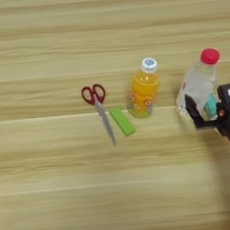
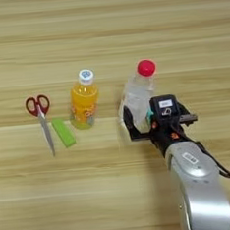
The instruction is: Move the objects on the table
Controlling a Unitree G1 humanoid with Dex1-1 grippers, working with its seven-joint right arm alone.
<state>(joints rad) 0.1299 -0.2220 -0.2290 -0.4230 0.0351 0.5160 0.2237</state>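
While my gripper [image 2: 139, 118] sits against the near side of the clear bottle [image 2: 137, 93] at the table's [image 1: 55, 201] right, fingers spread around its base — not yet clamped — I judge the next move is squeezing shut.

in the left eye view the right gripper [image 1: 213, 116] runs off the right edge of the frame, so only one black finger [image 1: 193, 111] and part of its body show there, and the silver forearm [image 2: 200, 188] is cut by the bottom edge in the right eye view. the gripper body hides the lower right side of the clear red-capped plastic bottle [image 2: 137, 93], and of the white-and-teal tube [image 1: 212, 105] only a teal sliver shows behind it. the juice bottle [image 2: 84, 104] label print is too small to read.
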